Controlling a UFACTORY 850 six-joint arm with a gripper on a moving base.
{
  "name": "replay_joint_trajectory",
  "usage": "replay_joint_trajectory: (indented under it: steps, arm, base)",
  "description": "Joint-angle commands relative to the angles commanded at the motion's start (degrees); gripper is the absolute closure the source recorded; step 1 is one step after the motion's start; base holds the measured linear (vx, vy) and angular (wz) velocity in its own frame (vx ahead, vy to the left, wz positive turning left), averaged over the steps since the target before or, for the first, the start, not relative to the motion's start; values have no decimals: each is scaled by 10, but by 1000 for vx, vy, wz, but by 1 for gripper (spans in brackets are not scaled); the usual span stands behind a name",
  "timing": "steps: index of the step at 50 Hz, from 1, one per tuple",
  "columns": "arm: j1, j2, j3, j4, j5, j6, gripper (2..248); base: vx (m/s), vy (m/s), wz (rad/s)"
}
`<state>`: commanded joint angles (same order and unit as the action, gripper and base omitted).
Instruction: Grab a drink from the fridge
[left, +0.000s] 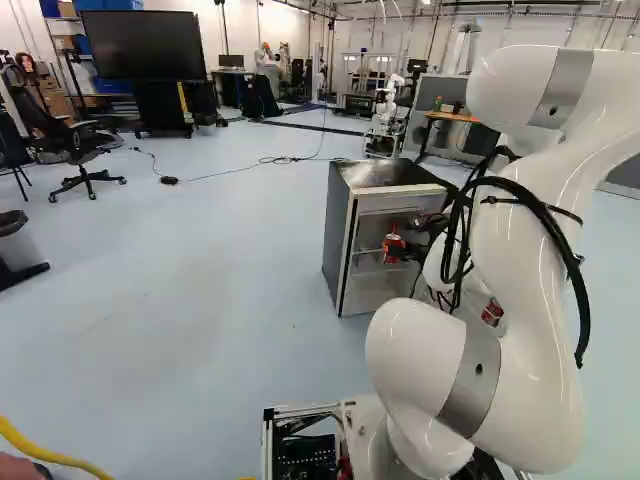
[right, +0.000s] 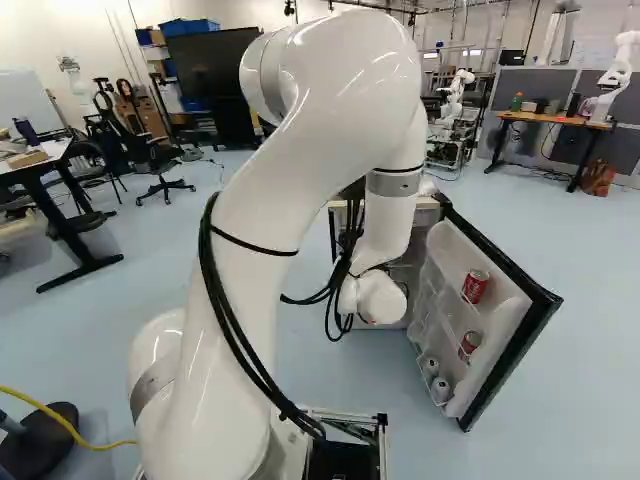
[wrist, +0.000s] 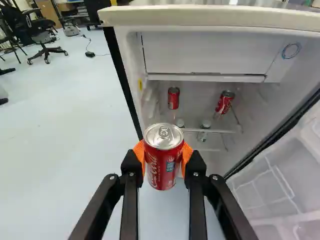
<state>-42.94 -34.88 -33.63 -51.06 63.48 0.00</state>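
In the left base view my gripper (left: 408, 252) is in front of the open fridge (left: 345, 250), with a red can (left: 393, 246) at its tips. The wrist view has the gripper (wrist: 163, 157) shut on this red can (wrist: 162, 167); orange pads press it from both sides, and its silver lid faces the camera. Behind it, inside the fridge (wrist: 205, 51), stand a red can (wrist: 173, 98) and a tilted red can (wrist: 224, 102), with silver-topped containers lower down. The fridge's swung-out door (right: 505, 330) holds more red cans (right: 475, 286) in its racks.
The open door reaches out to the right of my arm. A black office chair (left: 80, 155) and a large screen (left: 143, 45) stand farther off. Another robot (left: 386, 115) is behind the fridge. A yellow cable (right: 60, 420) lies at the near left.
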Motion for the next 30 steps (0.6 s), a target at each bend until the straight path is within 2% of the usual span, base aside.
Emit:
replay_joint_trajectory:
  steps: [9,30]
  arm:
    - [-7,24,17,0,0,0,158]
    - [-8,71,36,0,0,0,158]
  base:
    - [0,0,0]
    - [0,0,0]
